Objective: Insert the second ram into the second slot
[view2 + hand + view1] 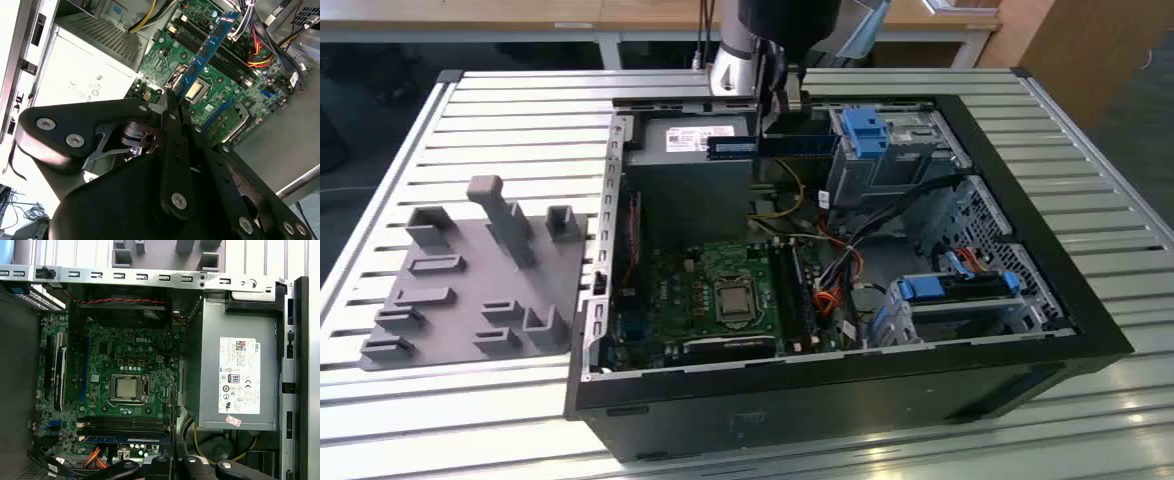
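Above the power supply (680,165) end of the open PC case, the gripper (172,102) is clamped on the second ram (206,50) (held in the air, well apart from the motherboard's RAM slots (125,424)). Any skew in that grip could make it meet the second slot off-line and jam, or snag the nearby cables (255,50).

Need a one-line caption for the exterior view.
The hand holds the blue memory stick above the open computer case, clear of the green board.

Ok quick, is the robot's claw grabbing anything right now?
Gripper: jaws shut on the blue RAM stick, holding it above the motherboard.
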Motion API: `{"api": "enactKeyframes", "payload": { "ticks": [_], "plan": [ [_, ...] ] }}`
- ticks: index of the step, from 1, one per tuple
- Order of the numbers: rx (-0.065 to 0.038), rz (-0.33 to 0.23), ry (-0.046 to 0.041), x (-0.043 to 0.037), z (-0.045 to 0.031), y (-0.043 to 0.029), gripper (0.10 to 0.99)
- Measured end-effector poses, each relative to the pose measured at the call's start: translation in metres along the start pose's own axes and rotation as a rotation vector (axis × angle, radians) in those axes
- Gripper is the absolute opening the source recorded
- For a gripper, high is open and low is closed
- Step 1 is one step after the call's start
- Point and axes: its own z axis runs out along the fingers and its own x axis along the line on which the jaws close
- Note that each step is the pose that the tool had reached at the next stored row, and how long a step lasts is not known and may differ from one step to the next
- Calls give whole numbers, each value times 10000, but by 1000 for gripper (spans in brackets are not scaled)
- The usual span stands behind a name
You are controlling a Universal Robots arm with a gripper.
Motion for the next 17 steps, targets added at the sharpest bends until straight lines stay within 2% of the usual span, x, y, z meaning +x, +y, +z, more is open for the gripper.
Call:
{"api": "enactKeyframes", "payload": {
  "ticks": [9, 17],
  "plan": [
    [-1, 0, 13, 18, -1, 1, 137],
    [-1, 3, 55, 87, -1, 3, 137]
  ]
}}
